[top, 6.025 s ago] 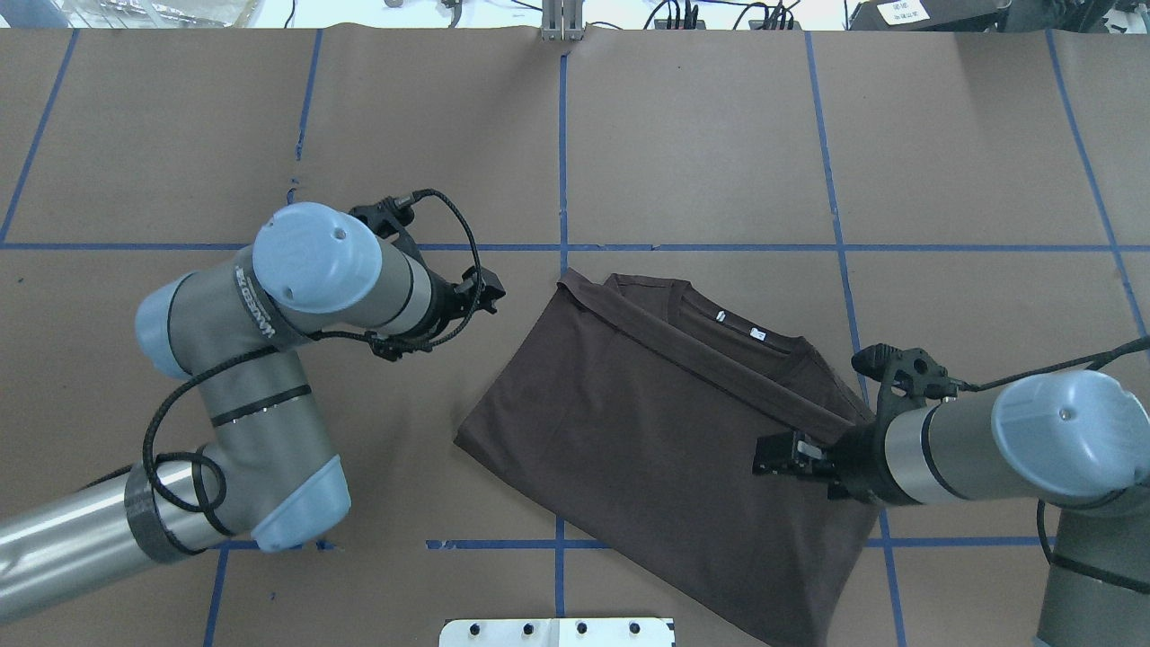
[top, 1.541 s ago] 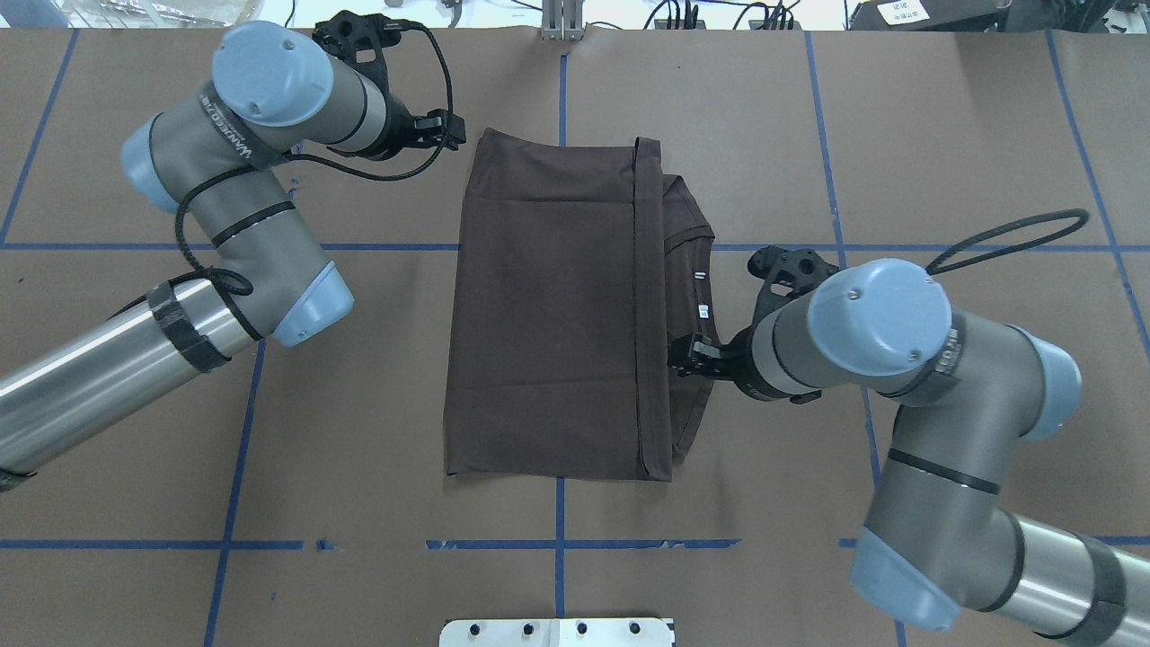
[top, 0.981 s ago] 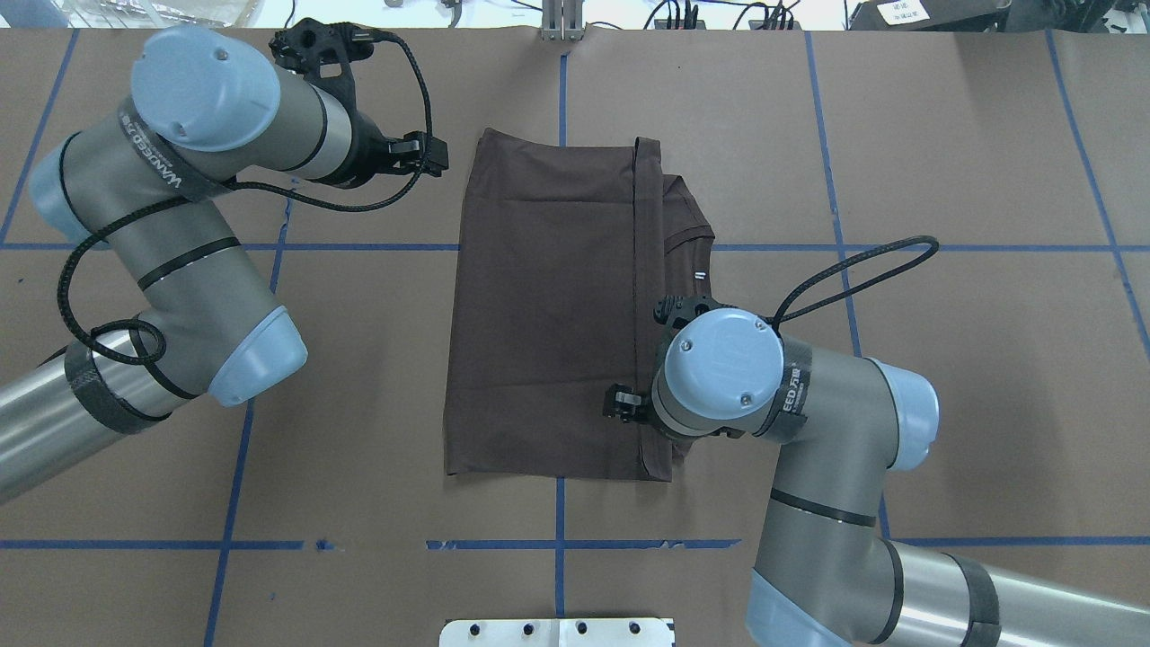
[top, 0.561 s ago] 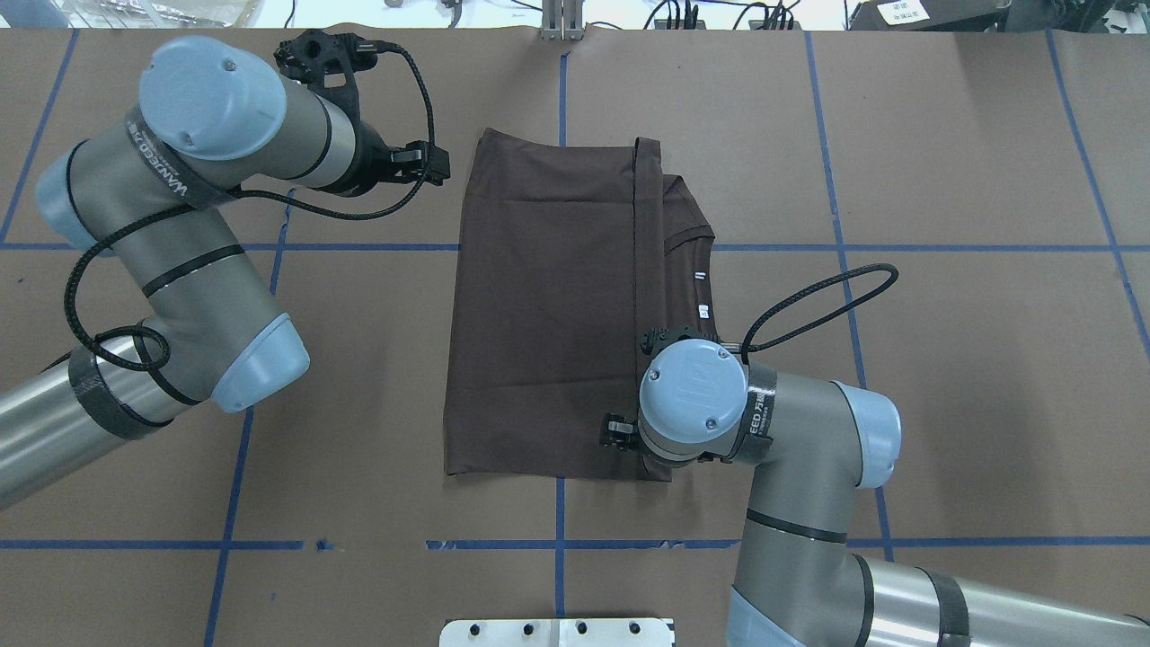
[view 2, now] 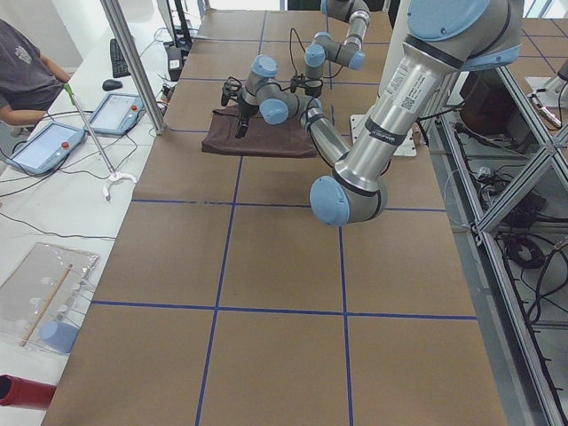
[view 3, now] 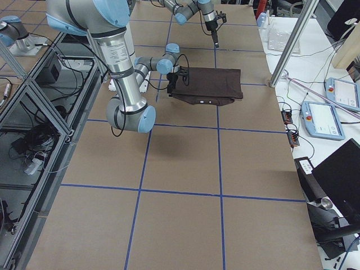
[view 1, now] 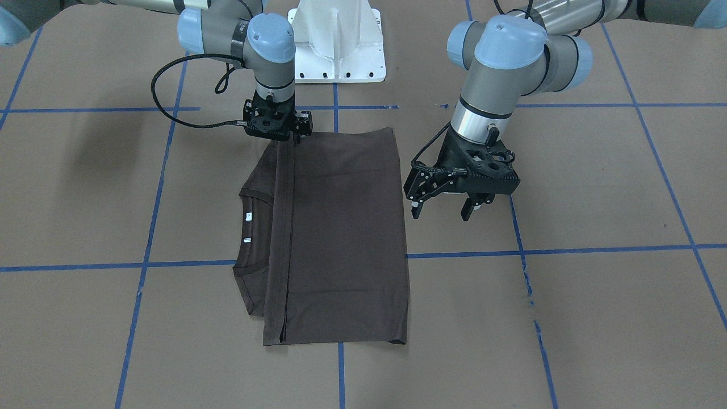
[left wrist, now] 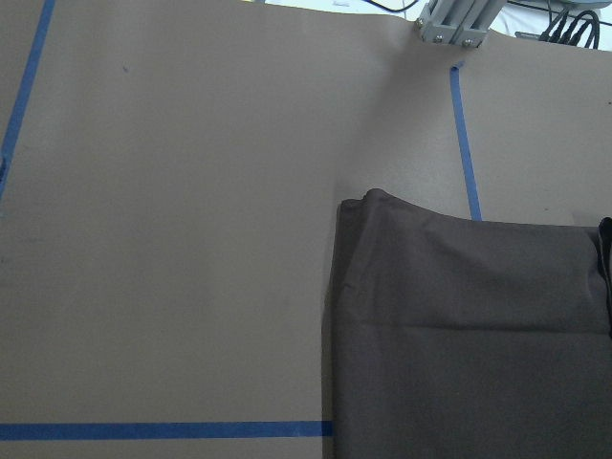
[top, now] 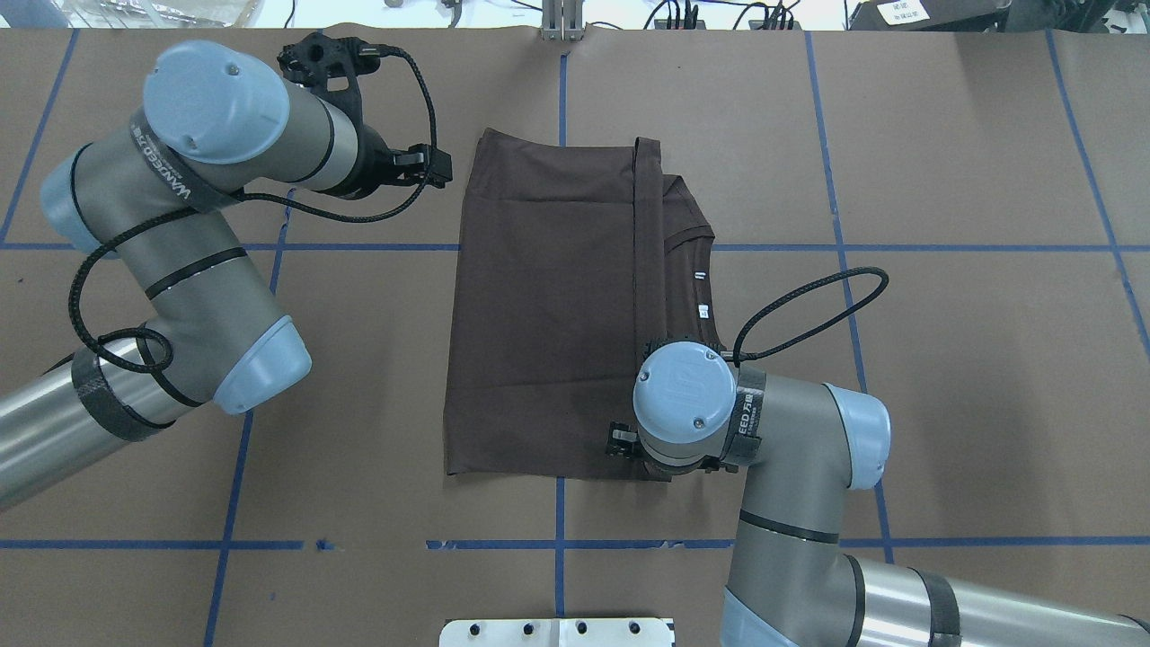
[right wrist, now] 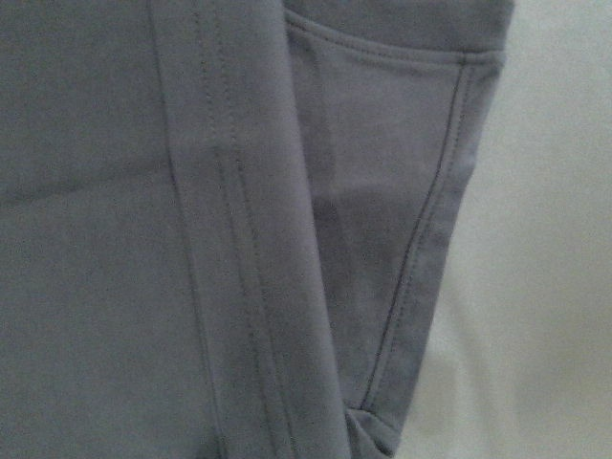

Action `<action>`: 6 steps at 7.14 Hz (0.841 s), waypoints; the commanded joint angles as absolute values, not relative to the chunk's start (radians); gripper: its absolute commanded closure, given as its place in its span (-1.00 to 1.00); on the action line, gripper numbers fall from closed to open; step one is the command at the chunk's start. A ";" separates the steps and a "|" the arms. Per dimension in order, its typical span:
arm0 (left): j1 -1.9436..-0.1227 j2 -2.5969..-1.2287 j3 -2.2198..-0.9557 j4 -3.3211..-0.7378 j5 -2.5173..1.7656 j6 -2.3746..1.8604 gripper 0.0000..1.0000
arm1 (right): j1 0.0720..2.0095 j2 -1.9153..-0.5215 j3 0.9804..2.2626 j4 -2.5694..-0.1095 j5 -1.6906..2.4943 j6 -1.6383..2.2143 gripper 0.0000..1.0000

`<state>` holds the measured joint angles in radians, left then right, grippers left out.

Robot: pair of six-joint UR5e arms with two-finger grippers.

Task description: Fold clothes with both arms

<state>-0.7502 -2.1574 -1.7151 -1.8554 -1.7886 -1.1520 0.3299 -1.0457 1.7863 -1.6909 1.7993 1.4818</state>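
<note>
Dark brown T-shirt [top: 548, 305], folded flat

Right gripper [view 1: 287, 139], on the T-shirt's [view 1: 341, 227] corner: fingertips hidden beneath the right arm [top: 687, 404] overhead; jaw spacing indiscernible. Left wrist view crops the T-shirt at two edges.

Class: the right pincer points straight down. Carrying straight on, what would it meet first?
The dark T-shirt, at the folded hem strip by its robot-side edge; the right pincer looks very close to it, perhaps touching.
</note>
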 commanded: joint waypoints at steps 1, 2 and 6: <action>-0.752 -2.157 -1.715 -1.858 -1.787 -1.152 -1.00 | 0.331 -1.046 1.793 -1.726 1.804 1.482 -1.00; -0.752 -2.157 -1.713 -1.858 -1.789 -1.152 -1.00 | 0.334 -1.048 1.795 -1.739 1.804 1.482 -1.00; -0.741 -2.158 -1.715 -1.858 -1.787 -1.161 -1.00 | 0.357 -1.054 1.828 -1.827 1.804 1.482 -1.00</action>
